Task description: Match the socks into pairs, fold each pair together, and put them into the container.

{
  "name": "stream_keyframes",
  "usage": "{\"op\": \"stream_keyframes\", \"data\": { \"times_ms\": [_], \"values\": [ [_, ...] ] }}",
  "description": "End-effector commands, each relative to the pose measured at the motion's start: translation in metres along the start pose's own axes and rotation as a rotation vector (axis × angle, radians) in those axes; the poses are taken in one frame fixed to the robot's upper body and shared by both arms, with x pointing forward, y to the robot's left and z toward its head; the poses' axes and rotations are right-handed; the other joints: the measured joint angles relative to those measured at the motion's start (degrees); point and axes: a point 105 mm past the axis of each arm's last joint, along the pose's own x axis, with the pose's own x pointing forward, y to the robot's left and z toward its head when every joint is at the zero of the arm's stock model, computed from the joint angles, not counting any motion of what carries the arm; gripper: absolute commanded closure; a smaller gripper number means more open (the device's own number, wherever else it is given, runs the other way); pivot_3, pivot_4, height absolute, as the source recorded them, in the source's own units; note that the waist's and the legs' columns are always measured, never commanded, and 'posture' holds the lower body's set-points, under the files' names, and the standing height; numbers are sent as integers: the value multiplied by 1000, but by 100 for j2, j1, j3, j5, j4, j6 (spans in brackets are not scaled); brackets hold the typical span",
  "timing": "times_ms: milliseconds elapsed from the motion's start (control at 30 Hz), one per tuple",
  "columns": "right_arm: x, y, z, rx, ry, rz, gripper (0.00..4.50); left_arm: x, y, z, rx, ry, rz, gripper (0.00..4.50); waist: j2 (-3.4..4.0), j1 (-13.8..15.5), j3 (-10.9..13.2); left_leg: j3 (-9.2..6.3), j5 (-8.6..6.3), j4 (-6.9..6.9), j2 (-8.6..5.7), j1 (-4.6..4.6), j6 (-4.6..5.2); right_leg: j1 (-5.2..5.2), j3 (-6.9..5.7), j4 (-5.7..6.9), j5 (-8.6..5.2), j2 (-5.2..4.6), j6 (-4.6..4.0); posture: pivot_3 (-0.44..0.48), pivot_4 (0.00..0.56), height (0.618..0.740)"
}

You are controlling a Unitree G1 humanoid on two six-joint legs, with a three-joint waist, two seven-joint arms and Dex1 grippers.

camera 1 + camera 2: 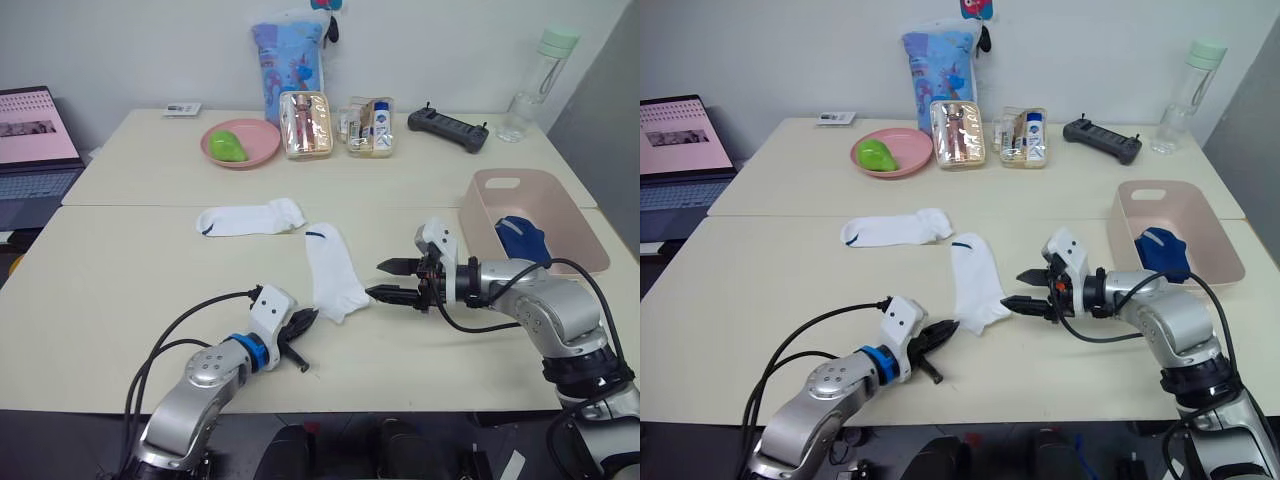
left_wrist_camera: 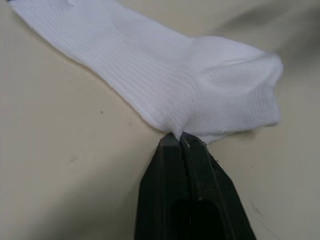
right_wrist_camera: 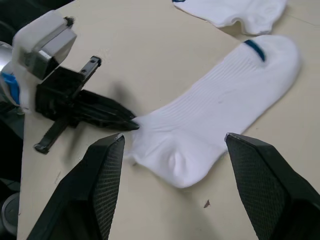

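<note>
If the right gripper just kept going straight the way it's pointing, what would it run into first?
Most likely the toe end of the nearer white sock. The right gripper is open and points at it, fingers spread to either side. Just past that toe, the left gripper is pinching the same sock, so that would come next.

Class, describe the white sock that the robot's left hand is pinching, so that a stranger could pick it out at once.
Start at the pink tub on the table's right side and look left, past the open right hand. The sock lies lengthwise toward the robot. Unlike the other white sock, lying crosswise farther back, its near end is pinched by the left hand.
</note>
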Motion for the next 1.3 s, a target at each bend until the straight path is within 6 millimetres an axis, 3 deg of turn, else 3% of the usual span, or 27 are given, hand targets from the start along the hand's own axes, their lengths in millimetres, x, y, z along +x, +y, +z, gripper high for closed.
{"op": "stream_keyframes", "data": {
  "times_ms": [33,100,167,233,267,367,433,633,867,1033,1133,1200,1300],
  "values": [
    [-2,-8,14,-48,-35,-19,1038,-24,-11,-2,17,47,-134,4467,-2,-28,2,0,0,-1,1,-1,0,-2,0,2,0,1,-1,0,150,740],
    [1,-12,15,-50,-36,-18,1038,-45,-11,-8,77,112,-208,4467,-2,-72,3,2,0,-6,7,2,0,-5,1,3,-3,4,-5,0,150,740],
    [10,-20,15,-78,-24,-23,1038,-69,4,-19,183,209,-243,4467,2,-116,4,1,0,-9,10,4,0,-5,-2,4,-5,6,-9,0,150,740],
    [15,-24,15,-96,-18,-22,1038,-79,11,-23,227,252,-264,4467,6,-143,6,3,0,-11,12,10,0,-5,-4,8,-8,7,-16,0,150,740],
    [17,-25,16,-99,-18,-20,1038,-81,12,-23,229,256,-266,4467,10,-141,8,3,0,-11,13,10,0,-4,-5,7,-11,7,-22,0,150,740],
    [56,-29,17,-177,12,23,1038,-87,29,-23,277,269,-245,4467,8,-172,10,8,0,-11,12,9,0,-4,-2,6,-12,7,-22,0,150,740],
    [70,-28,17,-219,26,48,1038,-85,31,-22,290,260,-239,4467,9,-190,11,12,0,-11,15,12,0,-8,-3,10,-11,8,-23,0,150,740],
    [100,-18,25,-238,-6,92,1038,-66,8,-8,181,136,-249,4467,10,-129,11,2,0,-11,13,-5,-1,-13,-9,3,-10,2,-22,0,150,740],
    [79,-16,50,-250,-103,89,1038,-26,-41,3,20,36,-342,4467,7,-126,12,0,0,-4,0,-4,0,-10,-8,7,-4,-11,-11,0,150,740],
    [59,-21,70,-250,-162,54,1038,7,-45,13,-42,-21,-338,4467,10,-139,11,-2,0,-6,4,-2,-1,-11,-10,12,-4,-4,-11,0,150,740],
    [49,-21,71,-248,-162,46,1038,12,-49,17,-63,-26,-383,4467,9,-158,10,-1,0,-3,2,-4,-1,-10,-8,11,-4,-4,-11,0,150,740],
    [45,-22,68,-246,-153,42,1038,10,-49,15,-49,-9,-400,4066,9,-168,10,2,0,-5,3,-2,-1,-11,-5,10,-4,-3,-11,0,150,740],
    [27,-23,54,-242,-96,39,1038,-11,-46,11,-26,54,-450,3202,9,-150,11,-3,0,-6,8,-3,-1,-11,-11,10,-5,0,-12,0,150,740]
  ]
}}
